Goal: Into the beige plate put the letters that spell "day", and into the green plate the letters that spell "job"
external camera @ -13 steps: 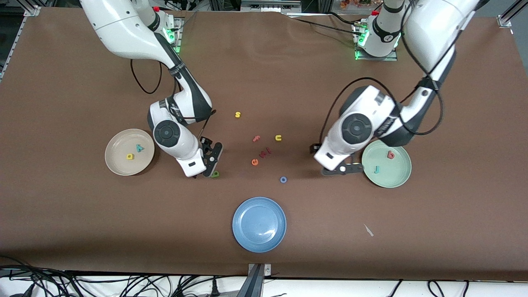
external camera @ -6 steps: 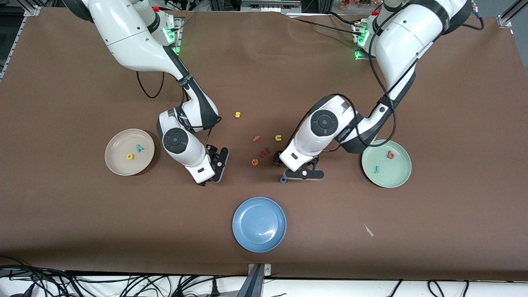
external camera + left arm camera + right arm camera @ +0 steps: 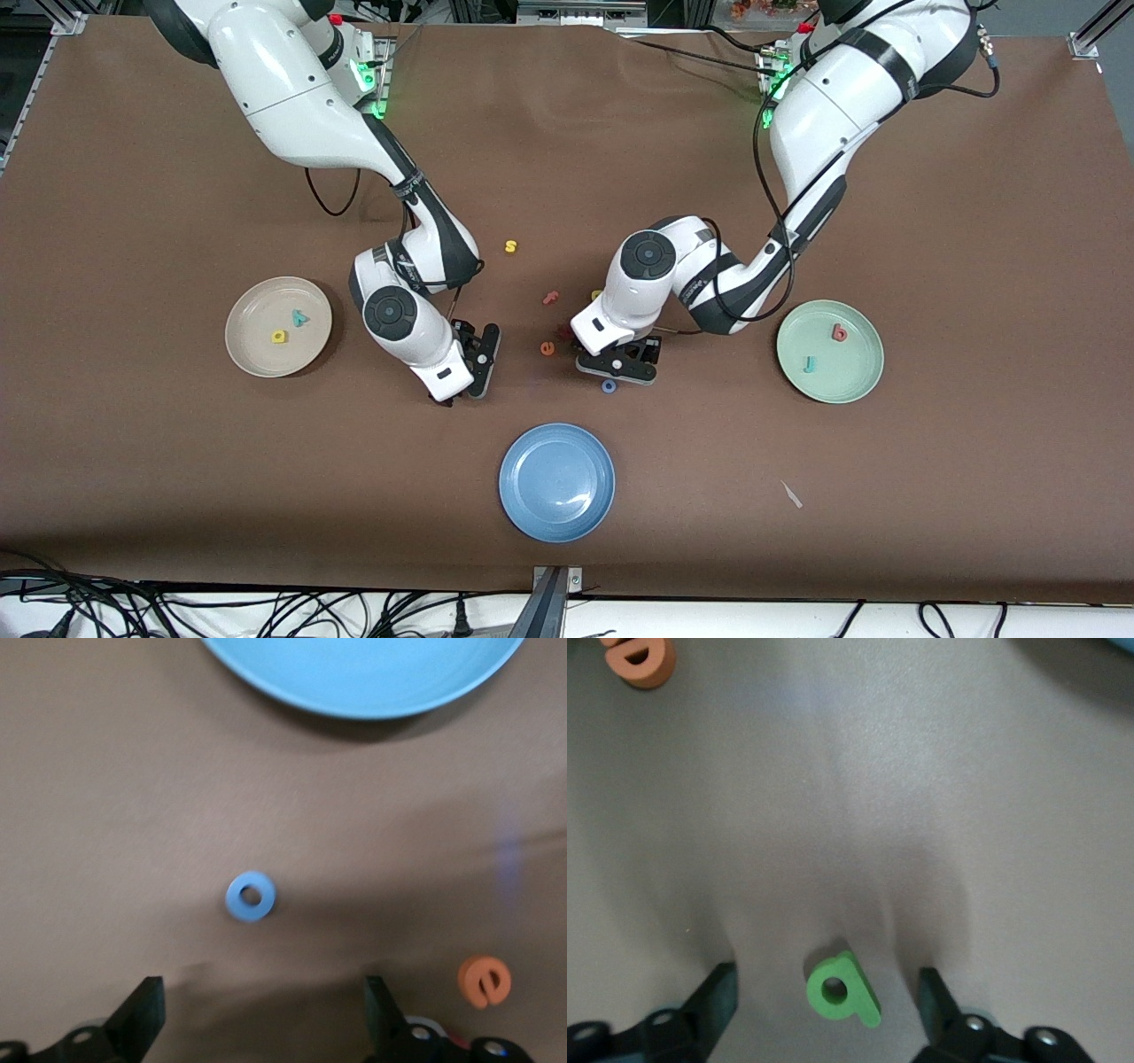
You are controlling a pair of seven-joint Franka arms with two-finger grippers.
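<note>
Foam, light and springy, the blue o [image 3: 251, 896] lies flat on the brown table [image 3: 974, 221] near the blue plate [image 3: 556, 481]; pinch its outer rim. Left gripper [image 3: 261, 1014] hovers over it, jaws wide. Right gripper [image 3: 826, 1005] straddles the green a [image 3: 842, 991], seemingly narrowing.

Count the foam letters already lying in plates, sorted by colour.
Yellow: 1, the d in the beige plate
Teal: 2, the y in the beige plate and the j in the green plate
Red: 1, the b in the green plate
Total: 4
</note>
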